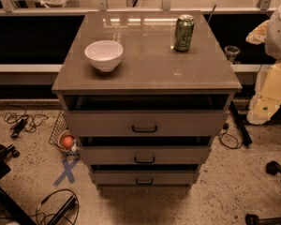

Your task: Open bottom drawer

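Note:
The bottom drawer point(144, 176) is the lowest and narrowest grey-taupe front of the cabinet point(145, 74), near the floor. It has a small black bar handle point(144, 182). A dark gap shows above its front. The middle drawer point(144, 154) and the top drawer point(144, 123) sit above it. My gripper is in view. Its white and cream shape shows at the right edge, away from the cabinet.
A white bowl point(104, 54) and a green can point(183, 33) stand on the cabinet top. A wire basket with an orange ball point(67, 141) sits left of the cabinet, by a blue tape cross point(66, 171). Cables point(23, 122) and black chair legs point(4, 182) lie on the floor.

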Robot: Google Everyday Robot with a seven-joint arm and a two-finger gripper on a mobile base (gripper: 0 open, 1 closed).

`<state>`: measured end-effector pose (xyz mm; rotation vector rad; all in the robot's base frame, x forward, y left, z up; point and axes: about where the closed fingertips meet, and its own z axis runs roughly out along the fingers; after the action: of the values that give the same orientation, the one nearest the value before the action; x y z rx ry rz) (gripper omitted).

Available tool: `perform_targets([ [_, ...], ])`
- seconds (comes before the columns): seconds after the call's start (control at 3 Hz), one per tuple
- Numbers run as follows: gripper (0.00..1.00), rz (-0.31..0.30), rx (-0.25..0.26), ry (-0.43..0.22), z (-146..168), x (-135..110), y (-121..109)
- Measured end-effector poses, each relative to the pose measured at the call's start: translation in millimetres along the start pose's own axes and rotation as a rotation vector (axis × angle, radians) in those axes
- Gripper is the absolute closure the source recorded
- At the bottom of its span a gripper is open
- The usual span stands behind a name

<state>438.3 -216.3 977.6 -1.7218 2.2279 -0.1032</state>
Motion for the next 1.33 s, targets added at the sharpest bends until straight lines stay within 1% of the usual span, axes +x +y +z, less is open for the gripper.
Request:
perform_targets([
  [0.33,0.0,0.0,0.0,0.0,0.0,0.0,0.0],
  [0.67,0.0,0.003,0.029,-0.014,4.4,-2.2,-3.6],
  [1.0,0.0,0.033,0.083,-0.073,48.3,4.0,0.8],
  [1.33,0.0,0.045,0.09,-0.123,102.6,21.2,15.9],
])
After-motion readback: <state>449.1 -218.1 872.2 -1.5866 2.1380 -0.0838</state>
